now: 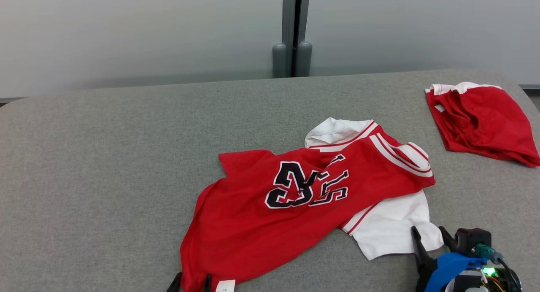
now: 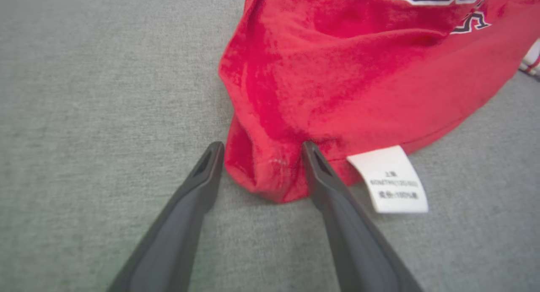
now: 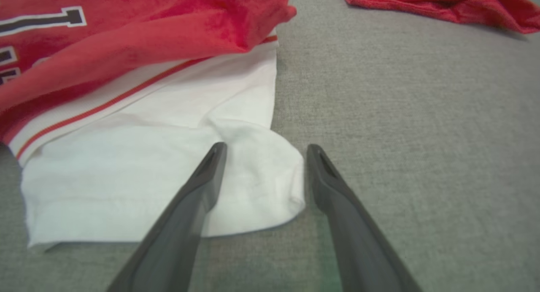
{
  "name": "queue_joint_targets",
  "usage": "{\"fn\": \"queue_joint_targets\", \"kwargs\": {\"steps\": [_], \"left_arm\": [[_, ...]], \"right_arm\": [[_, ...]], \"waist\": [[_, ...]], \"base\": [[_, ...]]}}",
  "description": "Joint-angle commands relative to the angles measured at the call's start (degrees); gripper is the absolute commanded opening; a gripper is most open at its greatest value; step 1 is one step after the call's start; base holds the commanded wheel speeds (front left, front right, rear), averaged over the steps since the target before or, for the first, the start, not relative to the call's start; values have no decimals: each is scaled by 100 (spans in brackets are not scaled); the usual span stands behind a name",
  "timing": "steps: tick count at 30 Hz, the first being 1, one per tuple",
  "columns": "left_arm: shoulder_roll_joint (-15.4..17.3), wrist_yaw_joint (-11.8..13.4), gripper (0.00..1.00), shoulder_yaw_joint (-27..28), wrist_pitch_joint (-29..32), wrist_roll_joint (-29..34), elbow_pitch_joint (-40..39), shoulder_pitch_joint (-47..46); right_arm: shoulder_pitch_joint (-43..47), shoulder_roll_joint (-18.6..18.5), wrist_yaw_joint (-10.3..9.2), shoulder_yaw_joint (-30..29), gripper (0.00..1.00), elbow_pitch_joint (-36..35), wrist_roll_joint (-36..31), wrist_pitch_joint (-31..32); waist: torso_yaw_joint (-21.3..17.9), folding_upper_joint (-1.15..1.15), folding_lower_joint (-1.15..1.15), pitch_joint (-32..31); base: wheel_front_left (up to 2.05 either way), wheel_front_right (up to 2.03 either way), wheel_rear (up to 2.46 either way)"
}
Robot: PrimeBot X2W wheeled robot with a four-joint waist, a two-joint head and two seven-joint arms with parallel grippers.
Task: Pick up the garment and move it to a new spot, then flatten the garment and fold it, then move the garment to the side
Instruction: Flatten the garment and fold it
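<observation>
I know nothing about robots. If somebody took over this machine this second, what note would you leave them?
Left gripper: open, fingers either side of the red jersey's near hem corner, beside its care label. Nothing clamped.
Right gripper: open, fingers either side of the corner of the jersey's white sleeve.
The jersey lies rumpled mid-table on the grey table, number side up. A second red garment sits bunched at the far right.
Done: both grippers lined up on corners.
Left: close, lift, move, flatten, fold, set aside.

even soft light, blurred wrist views
</observation>
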Motion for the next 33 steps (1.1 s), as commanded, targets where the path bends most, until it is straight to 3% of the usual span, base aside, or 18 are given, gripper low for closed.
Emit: {"fn": "queue_joint_targets", "kwargs": {"steps": [1, 6, 7, 8, 17, 22, 27, 33], "left_arm": [[-11, -22, 100, -65, 6, -73, 56, -116], [-12, -37, 99, -323, 12, -277, 190, -234], [-13, -43, 45, -375, 12, -330, 223, -251], [-17, -49, 0, -427, 14, -386, 251, -272], [-9, -64, 0, -513, 2, -900, -83, -561], [-9, -68, 0, -283, 2, -1251, -516, -1071], [154, -71, 0, -198, 5, -1739, -621, -2191], [632, -72, 0, -331, 431, -2295, -476, -4265]], "right_arm": [[-111, 6, 1, 49, 100, 76, 44, -20], [-172, 67, 2, 238, 100, 293, 167, -10], [-176, 87, 2, 281, 67, 319, 210, -5], [-177, 108, 2, 330, 0, 306, 265, -5], [20, 93, 2, 561, 0, -593, 668, -20], [-239, -21, 2, 709, 0, -1504, 807, -22], [-995, -141, 2, 859, 0, -2125, 956, -20], [-2814, -383, 1, 1178, 0, -2003, 1304, 140]], "waist": [[-4, -1, 0, 17], [-2, -1, 0, 49], [0, -1, 0, 48], [4, -1, 0, 47], [-9, -1, 0, 61], [-27, -1, 0, 196], [-87, -1, 0, 462], [-178, -1, 0, 1114]], "base": [[0, 0, 0], [0, 0, 0], [0, 0, 0], [0, 0, 0], [0, 0, 0], [0, 0, 0], [0, 0, 0], [0, 0, 0]]}}
